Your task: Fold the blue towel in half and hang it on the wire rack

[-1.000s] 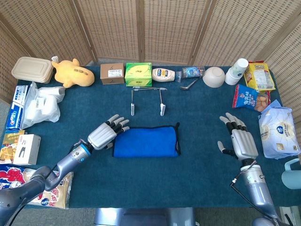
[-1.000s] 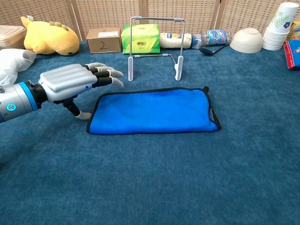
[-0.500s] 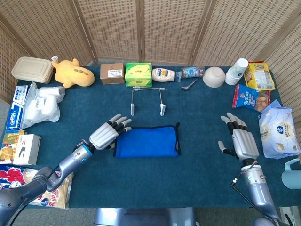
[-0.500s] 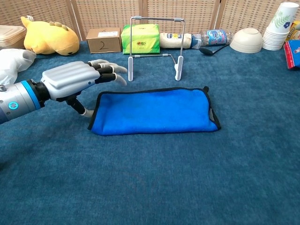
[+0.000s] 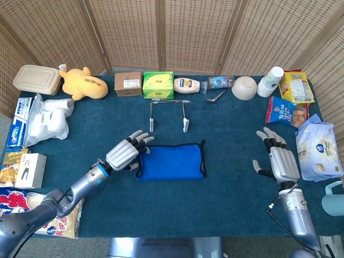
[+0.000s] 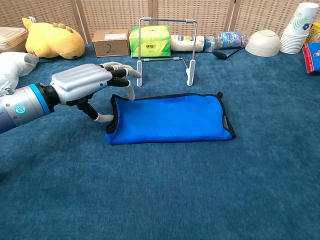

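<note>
Left hand (image 6: 85, 85) has pushed the blue towel's (image 6: 170, 120) left edge inward, fingers around it, firm grip not clear. Right hand (image 5: 280, 161) open, idle. Wire rack (image 6: 165, 47) behind.

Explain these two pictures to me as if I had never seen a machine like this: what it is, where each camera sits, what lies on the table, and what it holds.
This is a two-armed robot at a table, each arm ending in a robot hand with fingers like a person's. One picture looks down from the robot's head; the other looks forward from its chest, lower and closer.

On the dark blue table lies a blue towel, flat. Behind it stands a wire rack. Along the far edge sit a yellow plush toy, a cardboard box, a green tissue box, a white bowl and paper cups; snack packets lie at the sides.

The left robot hand is at the towel's left edge, which is rumpled up, fingers around it; a firm grip is not clear. The right robot hand, seen only from the head, is open and holds nothing.
</note>
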